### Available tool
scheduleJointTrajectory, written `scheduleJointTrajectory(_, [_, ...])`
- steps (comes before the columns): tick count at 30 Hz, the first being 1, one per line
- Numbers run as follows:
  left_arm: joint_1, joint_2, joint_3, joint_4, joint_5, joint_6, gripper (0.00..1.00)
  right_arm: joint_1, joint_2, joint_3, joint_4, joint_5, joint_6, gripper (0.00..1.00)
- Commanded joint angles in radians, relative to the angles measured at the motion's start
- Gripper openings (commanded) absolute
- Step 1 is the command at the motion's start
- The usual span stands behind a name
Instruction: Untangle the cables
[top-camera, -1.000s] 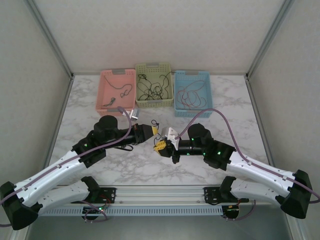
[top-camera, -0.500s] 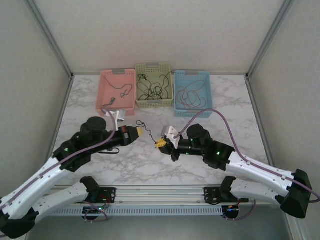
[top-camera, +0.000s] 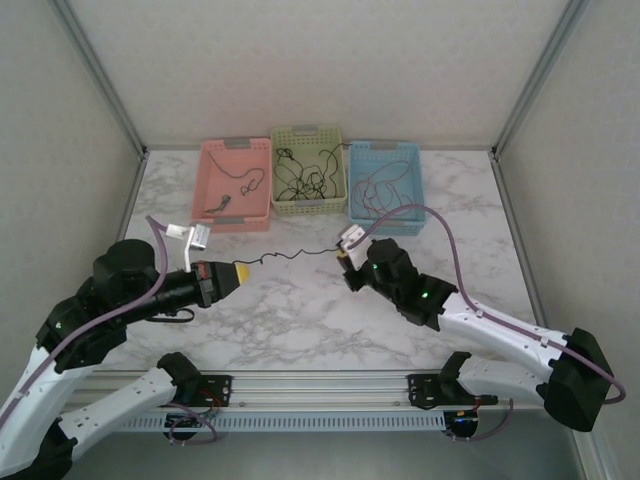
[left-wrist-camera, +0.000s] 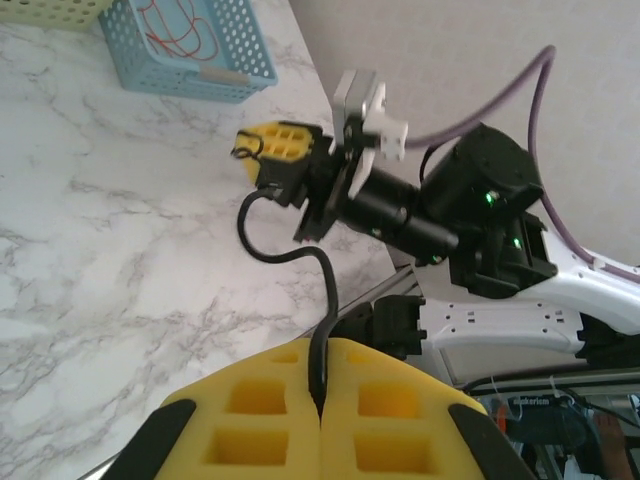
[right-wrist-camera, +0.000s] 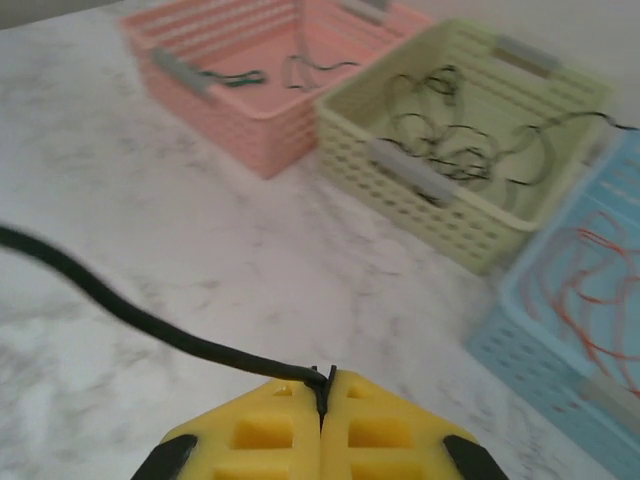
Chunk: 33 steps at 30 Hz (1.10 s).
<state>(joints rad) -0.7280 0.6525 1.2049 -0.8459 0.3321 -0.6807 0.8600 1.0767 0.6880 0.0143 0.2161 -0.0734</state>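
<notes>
A thin black cable (top-camera: 295, 254) hangs in a wavy line above the marble table between my two grippers. My left gripper (top-camera: 243, 270) is shut on its left end; in the left wrist view the cable (left-wrist-camera: 326, 290) runs into the seam of the yellow pads (left-wrist-camera: 322, 350). My right gripper (top-camera: 345, 258) is shut on the other end, and the cable (right-wrist-camera: 130, 310) leads off to the left from its closed pads (right-wrist-camera: 322, 380). Its yellow pads (left-wrist-camera: 280, 150) also face the left wrist camera. More cables lie in the baskets: black (top-camera: 305, 180), red-orange (top-camera: 385, 190), and a dark one (top-camera: 225, 200).
Three baskets stand in a row at the back of the table: pink (top-camera: 208, 165), yellow-green (top-camera: 308, 132) and blue (top-camera: 414, 170). A thick lilac arm cable (top-camera: 440, 225) loops over the right arm. Side walls close in the table on both sides.
The grippers were close together at the table's middle. The left arm has pulled back to the left and the right gripper has shifted back, drawing the black cable out between them.
</notes>
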Motion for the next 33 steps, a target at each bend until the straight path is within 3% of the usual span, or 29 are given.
scheduleJointTrajectory(1, [0.013, -0.063, 0.119, -0.011, 0.015, 0.034, 0.00, -0.136, -0.026, -0.095, -0.110, 0.124, 0.095, 0.00])
scheduleJointTrajectory(6, [0.013, -0.059, 0.098, -0.015, -0.003, 0.033, 0.00, -0.173, -0.082, -0.129, -0.093, 0.032, 0.104, 0.00])
scheduleJointTrajectory(13, [0.013, -0.010, -0.028, 0.104, 0.017, -0.006, 0.00, -0.171, -0.136, -0.116, -0.059, -0.223, 0.150, 0.00])
scheduleJointTrajectory(18, [0.012, 0.059, -0.031, 0.135, -0.032, 0.025, 0.00, -0.172, -0.112, -0.055, -0.129, -0.191, 0.194, 0.00])
scheduleJointTrajectory(22, [0.020, 0.207, 0.056, 0.104, -0.165, 0.096, 0.00, -0.172, -0.081, -0.043, -0.163, -0.158, 0.213, 0.00])
scheduleJointTrajectory(25, [0.044, 0.362, 0.152, 0.129, -0.205, 0.162, 0.00, -0.173, -0.071, -0.068, -0.161, -0.146, 0.228, 0.00])
scheduleJointTrajectory(33, [0.175, 0.801, 0.474, 0.190, -0.157, 0.258, 0.00, -0.173, -0.143, -0.162, -0.156, -0.139, 0.247, 0.00])
